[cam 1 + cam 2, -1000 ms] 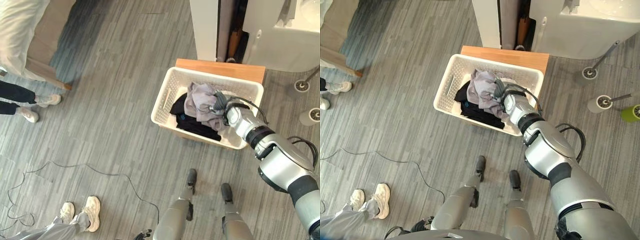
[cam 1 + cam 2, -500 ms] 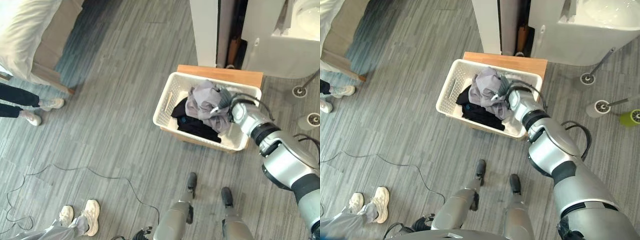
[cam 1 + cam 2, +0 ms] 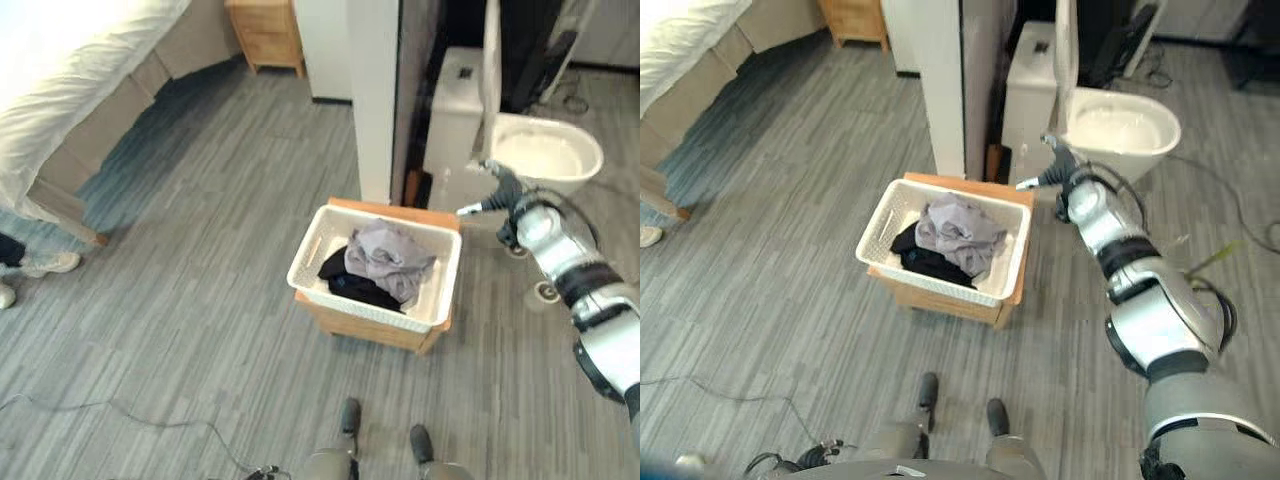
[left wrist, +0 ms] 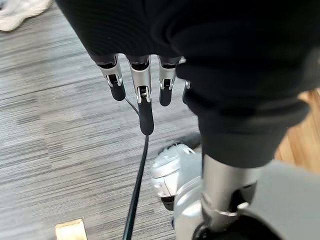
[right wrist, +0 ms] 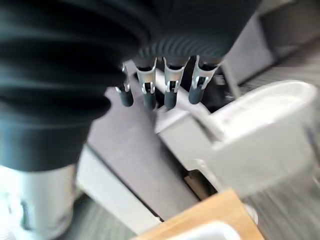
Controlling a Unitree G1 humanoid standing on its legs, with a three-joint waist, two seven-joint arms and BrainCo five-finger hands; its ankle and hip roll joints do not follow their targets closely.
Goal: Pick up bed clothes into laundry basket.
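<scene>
1. Grey plank floor carries a white perforated plastic laundry basket on a low wooden stand.
2. Inside the basket lie a crumpled grey garment and a black one, below and to the left of the right hand, whose fingers are straight and empty (raised beside a white toilet).
3. Left hand hangs relaxed over the floor, farther from the white-sheeted bed; any clothes there are cut off.

Perforated white plastic basket holds soft grey cloth on matt wood-grain floor.
</scene>
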